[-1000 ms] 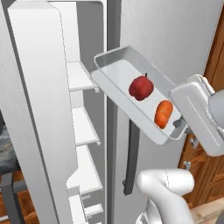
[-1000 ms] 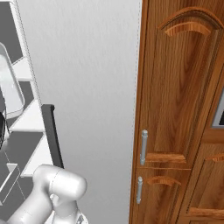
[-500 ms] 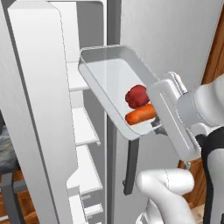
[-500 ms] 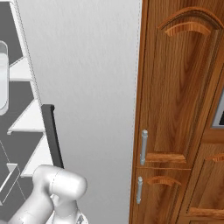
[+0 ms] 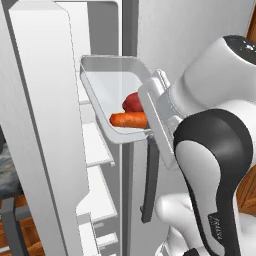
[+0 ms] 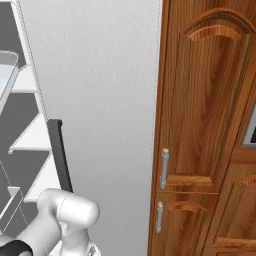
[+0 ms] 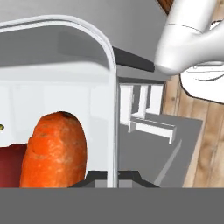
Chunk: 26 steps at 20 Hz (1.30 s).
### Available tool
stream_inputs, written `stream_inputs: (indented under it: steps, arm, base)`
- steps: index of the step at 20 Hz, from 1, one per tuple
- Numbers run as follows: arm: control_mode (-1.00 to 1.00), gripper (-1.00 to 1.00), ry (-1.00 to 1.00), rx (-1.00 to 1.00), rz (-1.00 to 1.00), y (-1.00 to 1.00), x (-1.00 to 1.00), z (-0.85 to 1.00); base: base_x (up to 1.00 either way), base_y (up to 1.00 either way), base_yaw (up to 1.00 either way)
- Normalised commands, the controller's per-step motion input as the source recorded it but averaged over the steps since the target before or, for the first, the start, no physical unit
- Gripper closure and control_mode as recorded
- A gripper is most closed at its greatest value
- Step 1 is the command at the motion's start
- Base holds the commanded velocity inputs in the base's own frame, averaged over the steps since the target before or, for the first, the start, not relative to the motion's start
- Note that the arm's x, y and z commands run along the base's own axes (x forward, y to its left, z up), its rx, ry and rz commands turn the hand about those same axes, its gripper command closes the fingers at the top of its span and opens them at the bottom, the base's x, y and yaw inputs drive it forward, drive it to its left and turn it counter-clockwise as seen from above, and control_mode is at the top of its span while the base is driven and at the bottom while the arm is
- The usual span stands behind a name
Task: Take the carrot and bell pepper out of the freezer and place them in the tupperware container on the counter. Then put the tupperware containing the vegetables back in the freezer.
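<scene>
Tupperware container [image 5: 102,82]: light-grey rectangular box with raised rim and rounded corners, held up in the air at the mouth of the open freezer [image 5: 97,150], tilted so that its inside faces the left base camera. My tool [image 7: 113,177] is pressed together on the container's near rim; in the hand view the rim wall [image 7: 112,109] runs straight down between my two dark finger tips. In the left base view my white hand covers the container's right end, so the exact spot of the pinch is hard to make out there.

Carrot [image 5: 129,119]: orange tapered stick, lying across the low side of the container, against its lower wall. In the hand view it stands large and close, just beside the rim wall [image 7: 54,151].

Bell pepper [image 5: 132,101]: dark-red rounded lump, inside the container, touching the carrot and sitting just above it in the left base view; partly hidden behind my hand. A dark-red edge shows at the lower left of the hand view [image 7: 11,164].

Freezer: door swung open at the left, white shelves [image 5: 97,150] stepping down behind and below the container. Dark grey vertical handle [image 5: 149,187] below the container.

Wooden cabinet [image 6: 210,130]: brown panelled doors with silver handles [image 6: 164,167], to the right of the light-grey fridge front [image 6: 95,85].
</scene>
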Motion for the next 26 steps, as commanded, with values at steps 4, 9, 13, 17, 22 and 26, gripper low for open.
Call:
stream_inputs:
  steps: [4, 9, 13, 17, 22, 26]
  arm:
    - [-1.0, 1.0, 0.01, 0.0, -0.02, 0.16, 0.57, 0.01]
    - [-1.0, 1.0, 0.0, 0.0, 0.0, 0.12, 0.56, 0.0]
    - [-1.0, 1.0, 0.0, 0.0, 0.02, 0.33, 0.29, 0.0]
    - [-1.0, 1.0, 0.0, 0.0, 0.04, 0.28, 0.39, 0.0]
    - [-1.0, 1.0, 0.0, 0.0, 0.02, 0.2, 0.55, 0.0]
    - [-1.0, 1.0, 0.0, 0.0, 0.0, 0.15, 0.5, 0.0]
  base:
    - [0.0, 0.0, 0.0]
    - [0.0, 0.0, 0.0]
    - [0.0, 0.0, 0.0]
    - [0.0, 0.0, 0.0]
    - [0.0, 0.0, 0.0]
    - [0.0, 0.0, 0.0]
